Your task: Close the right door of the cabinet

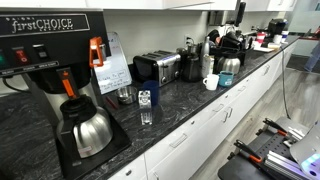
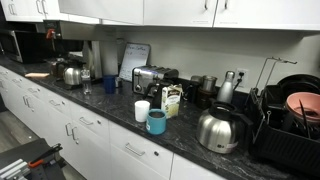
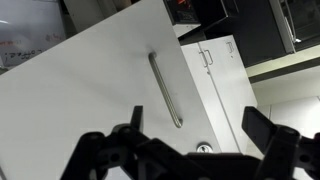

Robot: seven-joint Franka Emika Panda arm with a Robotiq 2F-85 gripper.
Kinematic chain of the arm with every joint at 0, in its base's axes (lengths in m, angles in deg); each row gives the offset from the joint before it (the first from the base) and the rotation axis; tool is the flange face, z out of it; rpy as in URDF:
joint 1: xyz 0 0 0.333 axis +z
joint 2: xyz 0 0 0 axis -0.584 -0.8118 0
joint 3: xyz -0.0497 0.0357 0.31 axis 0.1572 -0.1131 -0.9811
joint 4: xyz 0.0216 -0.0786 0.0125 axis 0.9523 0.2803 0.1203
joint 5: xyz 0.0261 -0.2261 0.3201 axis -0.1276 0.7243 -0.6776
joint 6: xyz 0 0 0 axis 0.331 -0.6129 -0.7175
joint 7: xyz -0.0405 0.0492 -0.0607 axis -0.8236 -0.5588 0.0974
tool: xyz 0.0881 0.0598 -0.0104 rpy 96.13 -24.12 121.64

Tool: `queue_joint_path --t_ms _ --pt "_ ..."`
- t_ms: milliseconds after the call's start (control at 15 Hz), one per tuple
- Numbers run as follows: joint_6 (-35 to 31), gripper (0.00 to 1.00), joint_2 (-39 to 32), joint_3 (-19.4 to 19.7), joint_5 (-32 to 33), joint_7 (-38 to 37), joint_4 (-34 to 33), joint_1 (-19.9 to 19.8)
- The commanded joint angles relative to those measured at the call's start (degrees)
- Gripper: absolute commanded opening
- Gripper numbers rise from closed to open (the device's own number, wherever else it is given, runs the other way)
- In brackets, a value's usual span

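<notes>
Tool: in the wrist view we see the tool [image 3: 195, 128] with its fingers spread wide, holding nothing.
Door: the white cabinet door [image 3: 90, 95] fills the view just beyond the tool, slanted against the neighbouring doors [image 3: 222, 85]; its long handle [image 3: 166, 90] shows between the fingers.
Tabletop: in an exterior view, the dark tabletop [image 1: 190, 102] carries a coffee maker [image 1: 45, 60], toaster [image 1: 158, 67], kettle [image 1: 228, 68] and white mug [image 1: 211, 82].
Containers: the dish rack [image 2: 275, 140] holds a pink bowl [image 2: 303, 104]; we cannot tell what the teal mug [image 2: 157, 122] holds.
</notes>
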Motion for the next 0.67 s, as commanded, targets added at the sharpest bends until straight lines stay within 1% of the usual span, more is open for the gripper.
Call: queue_joint_path --t_ms 0,200,600 --pt "2.7 1.00 -0.8 -1.2 -2.0 1.1 -0.5 -3.6" --pt "2.9 1.00 -0.8 -1.3 -2.0 1.1 -0.5 -3.8" --pt "1.9 1.00 -3.6 -3.9 -7.5 2.5 -0.8 -4.3"
